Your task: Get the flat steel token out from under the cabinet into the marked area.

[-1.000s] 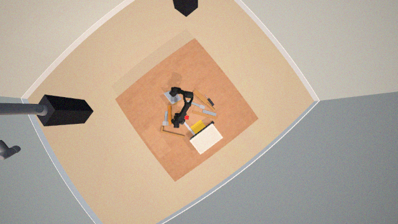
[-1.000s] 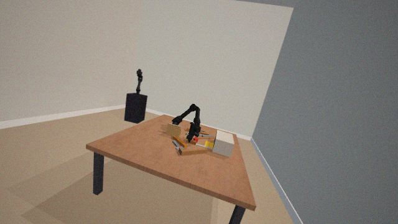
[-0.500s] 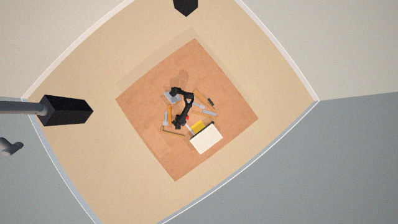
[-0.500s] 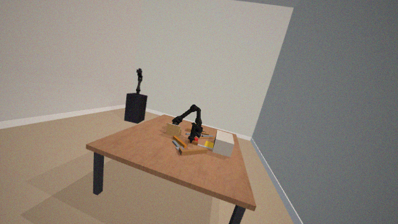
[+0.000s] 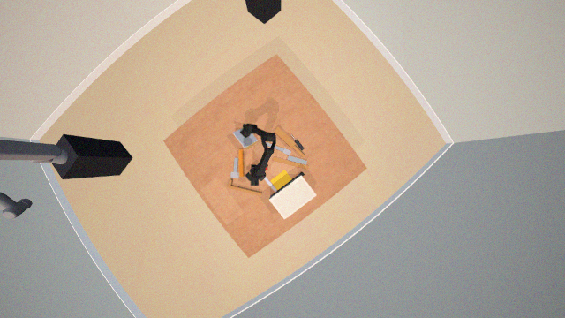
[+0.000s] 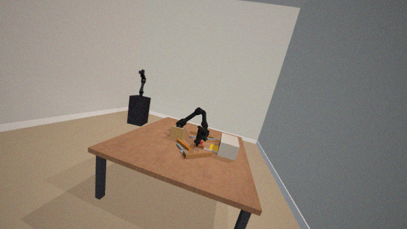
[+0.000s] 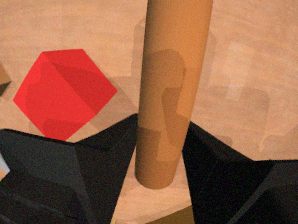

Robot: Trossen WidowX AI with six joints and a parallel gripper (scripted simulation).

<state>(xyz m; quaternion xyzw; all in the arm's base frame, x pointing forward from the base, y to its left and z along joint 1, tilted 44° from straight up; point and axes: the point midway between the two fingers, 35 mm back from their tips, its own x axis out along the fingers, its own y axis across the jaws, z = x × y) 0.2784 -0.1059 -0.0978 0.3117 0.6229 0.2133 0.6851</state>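
Note:
My gripper [image 5: 255, 179] [image 6: 197, 145] [image 7: 160, 121] is shut on the round wooden handle [image 7: 172, 60] of a tool, low over the table. A thin pale strip [image 5: 270, 184] [image 6: 208, 149], seemingly the same tool's shaft, runs from beside the gripper to the cabinet's front edge. The white cabinet [image 5: 293, 197] [image 6: 229, 149] stands with its dark front side toward the arm. A yellow patch [image 5: 281, 179] [image 6: 213, 147], seemingly the marked area, lies right in front of it, beside the strip. The steel token cannot be made out in any view; the vent slots are too small to see.
A red block [image 5: 267, 168] [image 6: 201, 142] [image 7: 75, 85] sits close beside the gripper. An orange bar [image 5: 241, 162] [image 6: 184, 144] and a brown L-shaped piece [image 5: 247, 190] [image 6: 198, 154] lie on the other side. Several wooden and grey pieces lie beyond the block, across the wooden table [image 5: 207, 137].

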